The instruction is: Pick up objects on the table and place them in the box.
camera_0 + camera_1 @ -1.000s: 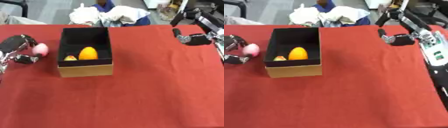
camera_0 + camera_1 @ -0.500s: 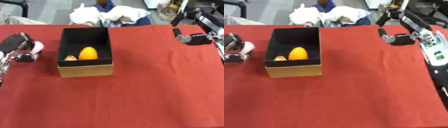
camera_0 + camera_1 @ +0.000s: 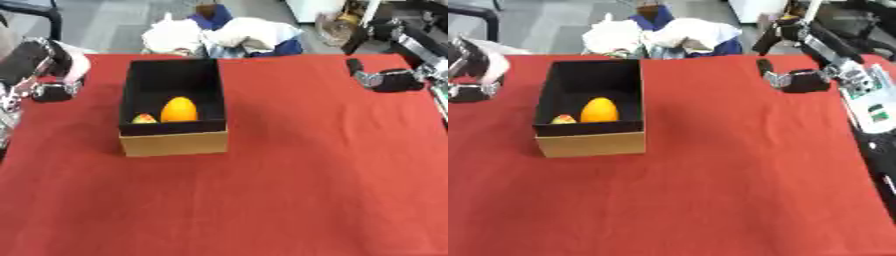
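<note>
A cardboard box [image 3: 173,142] with a black inside stands left of the middle of the red table [image 3: 289,180]. In it lie an orange egg-shaped object [image 3: 179,110] and, at its front left corner, a small red and yellow object [image 3: 143,118]. My left hand [image 3: 39,75] hangs left of the box, level with its far end, shut on a pale pink object [image 3: 77,64]. The hand covers part of that object. My right hand [image 3: 800,80] hovers over the table's far right part, holding nothing.
White cloths and a blue thing [image 3: 223,35] lie heaped beyond the far edge, behind the box. The white part of my right arm shows at the right edge. A black chair frame [image 3: 39,12] shows at the top left.
My left hand has risen with the pink object and now sits higher in the picture, beside the box's far end. The box, its contents and the right hand have stayed put.
</note>
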